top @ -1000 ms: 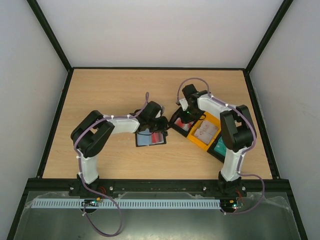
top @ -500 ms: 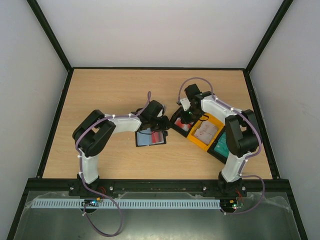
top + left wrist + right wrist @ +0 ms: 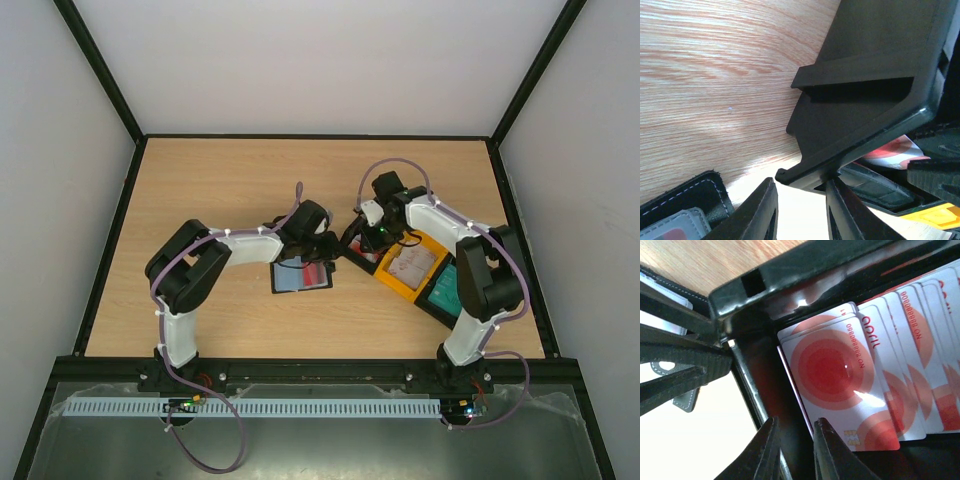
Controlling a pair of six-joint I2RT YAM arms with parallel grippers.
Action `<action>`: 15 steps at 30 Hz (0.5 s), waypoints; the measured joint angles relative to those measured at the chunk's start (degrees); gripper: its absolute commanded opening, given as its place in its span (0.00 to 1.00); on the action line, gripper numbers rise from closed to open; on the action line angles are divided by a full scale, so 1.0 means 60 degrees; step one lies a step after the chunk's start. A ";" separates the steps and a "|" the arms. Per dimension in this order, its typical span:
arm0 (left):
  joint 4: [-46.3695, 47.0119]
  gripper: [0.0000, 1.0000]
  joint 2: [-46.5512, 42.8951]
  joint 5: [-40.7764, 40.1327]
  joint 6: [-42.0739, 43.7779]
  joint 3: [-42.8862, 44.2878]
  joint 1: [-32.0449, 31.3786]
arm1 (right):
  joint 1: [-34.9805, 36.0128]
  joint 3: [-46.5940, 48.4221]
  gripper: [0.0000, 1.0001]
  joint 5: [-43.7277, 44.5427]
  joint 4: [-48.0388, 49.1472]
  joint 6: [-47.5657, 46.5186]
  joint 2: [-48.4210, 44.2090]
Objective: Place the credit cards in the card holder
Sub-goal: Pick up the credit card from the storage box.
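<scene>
The card holder (image 3: 300,276) lies open on the table, pale blue lining up, with a red card in it; its stitched black edge shows in the left wrist view (image 3: 687,200). Several red-and-white credit cards (image 3: 840,370) lie fanned in the black bin (image 3: 357,246). My right gripper (image 3: 796,421) is narrowly open and empty, just above the cards in that bin, with its right fingertip at the left edge of the nearest card. My left gripper (image 3: 801,182) is open and empty, between the card holder and the bin's corner (image 3: 865,90). From above, the left gripper (image 3: 328,250) and right gripper (image 3: 372,238) are close together.
A yellow bin (image 3: 392,284) with pale pinkish cards (image 3: 410,262) joins the black bin. Teal cards (image 3: 443,290) lie in another black bin to its right. The left gripper's fingers (image 3: 680,365) show just outside the bin wall in the right wrist view.
The right arm's elbow has swung to the right and its wrist has shifted slightly over the black bin. The left arm has barely moved.
</scene>
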 measured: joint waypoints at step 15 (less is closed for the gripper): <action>-0.0069 0.29 0.0000 -0.0033 0.0095 0.0026 0.0000 | 0.0000 -0.0091 0.21 -0.0477 -0.0036 -0.0080 -0.0073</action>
